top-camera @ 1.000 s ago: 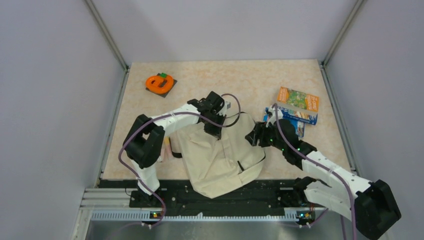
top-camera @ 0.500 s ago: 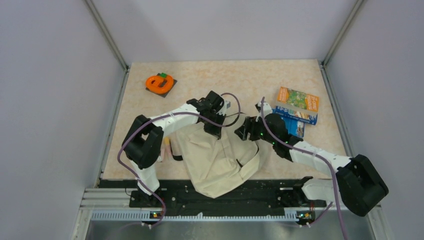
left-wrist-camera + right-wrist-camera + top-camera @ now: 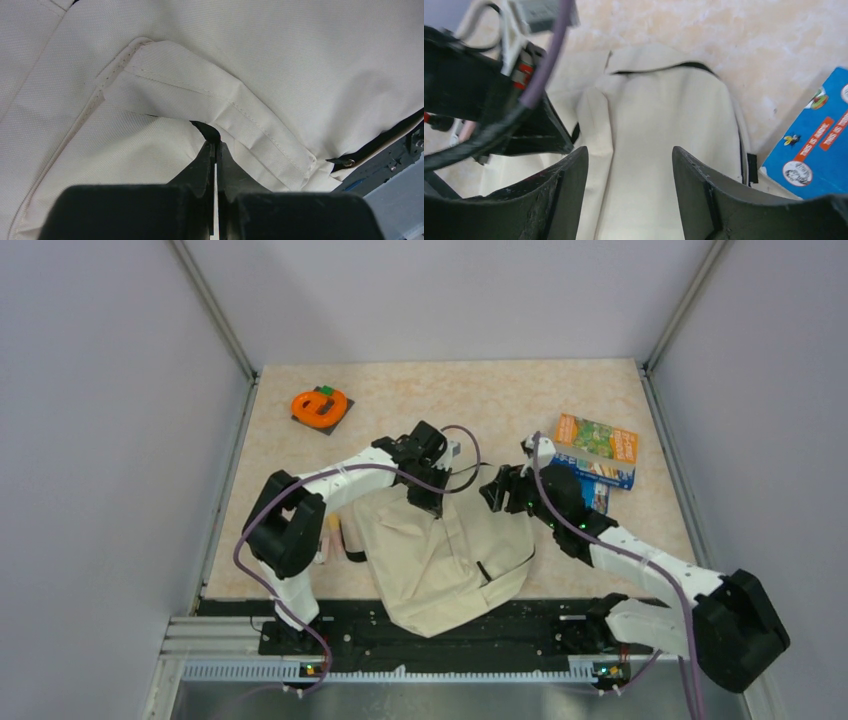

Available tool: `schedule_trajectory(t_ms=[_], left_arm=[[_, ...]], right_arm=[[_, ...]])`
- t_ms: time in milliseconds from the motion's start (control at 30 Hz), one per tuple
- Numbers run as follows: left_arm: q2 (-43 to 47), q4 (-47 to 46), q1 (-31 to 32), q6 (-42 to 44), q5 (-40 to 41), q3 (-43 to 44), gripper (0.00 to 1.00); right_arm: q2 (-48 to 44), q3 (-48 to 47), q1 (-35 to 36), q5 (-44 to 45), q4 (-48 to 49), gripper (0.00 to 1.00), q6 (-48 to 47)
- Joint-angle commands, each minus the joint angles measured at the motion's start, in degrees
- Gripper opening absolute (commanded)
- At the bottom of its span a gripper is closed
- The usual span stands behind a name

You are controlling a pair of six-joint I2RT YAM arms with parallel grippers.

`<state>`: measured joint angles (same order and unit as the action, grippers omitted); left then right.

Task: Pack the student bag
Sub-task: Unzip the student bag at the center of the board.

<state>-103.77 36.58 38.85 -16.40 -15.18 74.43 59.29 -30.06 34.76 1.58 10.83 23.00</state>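
The student bag (image 3: pixel 440 560) is a cream fabric backpack lying flat at the near middle of the table. My left gripper (image 3: pixel 425 496) is at its far edge, shut on a black zipper trim piece (image 3: pixel 209 131) at a fold of the fabric (image 3: pixel 275 50). My right gripper (image 3: pixel 493 491) is open and empty, just above the bag's far right corner. In the right wrist view its jaws (image 3: pixel 630 150) stand wide apart over the cream panel (image 3: pixel 664 110), and a black zipper line (image 3: pixel 659 68) runs along the top edge.
A blue booklet (image 3: pixel 590 474) and an orange booklet (image 3: pixel 596 437) lie at the right; the blue one also shows in the right wrist view (image 3: pixel 819 150). An orange ring-shaped object (image 3: pixel 320 406) sits at the far left. A small pinkish item (image 3: pixel 333 535) lies by the bag's left side.
My right gripper moved toward the bag's far right corner, and the bag's right edge shifted a little. My left gripper stayed shut in place.
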Motion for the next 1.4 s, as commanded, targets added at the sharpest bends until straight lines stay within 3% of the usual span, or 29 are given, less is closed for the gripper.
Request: schedule_trajectory(t_ms=[0, 300, 700, 900, 1167, 1367], left_arm=[[3.6, -0.1, 0.0, -0.4, -2.4, 0.0, 0.0], [3.8, -0.1, -0.1, -0.4, -2.1, -0.2, 0.0], [4.2, -0.1, -0.2, -0.2, -2.0, -0.1, 0.0], [4.9, -0.7, -0.4, -0.5, -1.6, -0.5, 0.0], [5.3, -1.6, -1.5, -1.1, -3.6, -0.9, 0.0], [5.0, -2.2, -1.6, -1.3, -5.6, -1.0, 0.0]], right_arm=[[7.6, -2.1, 0.3, -5.2, 3.7, 0.6, -0.5], [22.5, -6.6, 0.2, -19.0, 17.1, 0.63, 2.2], [37.1, -10.6, 0.1, -24.3, 27.8, 0.59, 3.6], [40.0, -10.7, -0.6, -25.0, 31.2, 0.58, 5.0], [36.8, -1.8, -4.9, -27.7, 41.3, 0.65, 9.9], [37.6, -3.6, -5.7, -29.0, 39.0, 0.65, 8.4]])
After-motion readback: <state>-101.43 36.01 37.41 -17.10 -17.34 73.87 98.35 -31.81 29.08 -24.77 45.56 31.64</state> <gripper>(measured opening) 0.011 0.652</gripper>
